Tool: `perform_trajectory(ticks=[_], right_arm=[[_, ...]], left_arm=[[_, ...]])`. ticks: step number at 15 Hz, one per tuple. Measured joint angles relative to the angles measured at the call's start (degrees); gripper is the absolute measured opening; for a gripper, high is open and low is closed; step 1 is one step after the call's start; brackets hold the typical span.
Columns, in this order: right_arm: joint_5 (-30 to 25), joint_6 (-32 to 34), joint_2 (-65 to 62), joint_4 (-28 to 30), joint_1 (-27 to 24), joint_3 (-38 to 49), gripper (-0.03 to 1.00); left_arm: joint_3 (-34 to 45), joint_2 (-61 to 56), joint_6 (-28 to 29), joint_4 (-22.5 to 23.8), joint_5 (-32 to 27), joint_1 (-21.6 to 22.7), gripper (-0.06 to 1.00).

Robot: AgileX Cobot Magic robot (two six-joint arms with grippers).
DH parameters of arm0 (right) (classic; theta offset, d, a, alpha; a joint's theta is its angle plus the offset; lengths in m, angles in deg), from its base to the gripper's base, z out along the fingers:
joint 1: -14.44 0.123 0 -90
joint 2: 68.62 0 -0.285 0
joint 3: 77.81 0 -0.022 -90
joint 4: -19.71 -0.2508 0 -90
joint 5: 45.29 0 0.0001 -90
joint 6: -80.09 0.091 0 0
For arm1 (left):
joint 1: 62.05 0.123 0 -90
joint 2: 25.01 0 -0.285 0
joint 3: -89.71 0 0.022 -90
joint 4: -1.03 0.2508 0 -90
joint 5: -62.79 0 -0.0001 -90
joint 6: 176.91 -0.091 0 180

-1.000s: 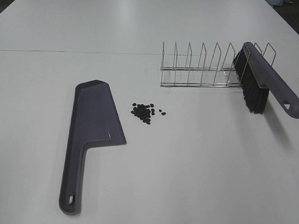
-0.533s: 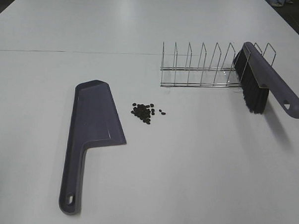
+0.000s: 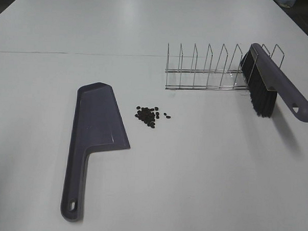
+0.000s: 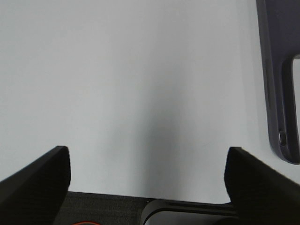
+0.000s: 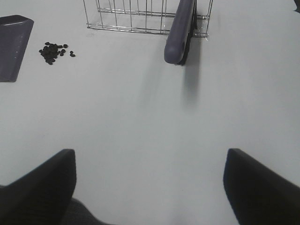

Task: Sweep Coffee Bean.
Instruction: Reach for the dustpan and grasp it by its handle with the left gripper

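A cluster of tiny dark coffee beans (image 3: pixel 149 116) lies on the white table, just right of the purple dustpan (image 3: pixel 94 138); the beans also show in the right wrist view (image 5: pixel 54 51). The purple brush (image 3: pixel 273 85) with black bristles leans in the wire rack (image 3: pixel 207 72); its handle shows in the right wrist view (image 5: pixel 180 33). My left gripper (image 4: pixel 147 180) is open and empty over bare table, beside the dustpan's handle (image 4: pixel 281 79). My right gripper (image 5: pixel 150 187) is open and empty, well short of the brush. Neither arm shows in the exterior high view.
The wire rack with several dividers stands at the back right, also seen in the right wrist view (image 5: pixel 136 16). The dustpan's blade edge shows in the right wrist view (image 5: pixel 14 44). The table's near edge shows in the left wrist view (image 4: pixel 140 199).
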Motion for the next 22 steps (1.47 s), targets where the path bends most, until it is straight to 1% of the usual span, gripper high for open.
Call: perform_trajectory(ticks=[2, 4, 6, 8, 9, 10, 13, 14, 17, 19, 20, 22], right_arm=[[0.0, 0.0, 0.0, 0.0, 0.0, 0.0, 0.75], [0.0, 0.0, 0.0, 0.0, 0.0, 0.0, 0.75], [0.0, 0.0, 0.0, 0.0, 0.0, 0.0, 0.75], [0.0, 0.0, 0.0, 0.0, 0.0, 0.0, 0.75], [0.0, 0.0, 0.0, 0.0, 0.0, 0.0, 0.75], [0.0, 0.0, 0.0, 0.0, 0.0, 0.0, 0.75], [0.0, 0.0, 0.0, 0.0, 0.0, 0.0, 0.75], [0.0, 0.0, 0.0, 0.0, 0.0, 0.0, 0.75], [0.0, 0.0, 0.0, 0.0, 0.0, 0.0, 0.75], [0.0, 0.0, 0.0, 0.0, 0.0, 0.0, 0.75], [0.0, 0.0, 0.0, 0.0, 0.0, 0.0, 0.75], [0.0, 0.0, 0.0, 0.0, 0.0, 0.0, 0.75]], left_arm=[[-1.5, 4.8, 0.1, -0.1, 1.0, 0.0, 0.81], [-3.4, 10.5, 0.1, -1.3, 2.9, 0.0, 0.80], [-5.8, 17.4, -0.6, -3.8, 4.2, 0.0, 0.78], [-9.5, 25.1, -4.0, -7.4, 5.6, -0.1, 0.77], [-11.5, 28.5, -4.7, -8.3, 5.9, -0.7, 0.77], [-13.3, 31.3, -4.9, -8.7, 6.2, -1.9, 0.77], [-18.4, 40.2, -3.7, -9.2, 7.3, -8.4, 0.77], [-19.0, 41.8, -3.0, -9.2, 7.6, -9.4, 0.77], [-22.2, 50.6, 1.7, -9.2, 8.4, -16.7, 0.76], [-23.9, 56.8, 3.8, -9.5, 9.5, -21.7, 0.76], [-24.8, 58.7, 4.1, -9.9, 9.8, -23.4, 0.76], [-26.0, 62.2, 4.3, -11.5, 10.8, -25.4, 0.76]])
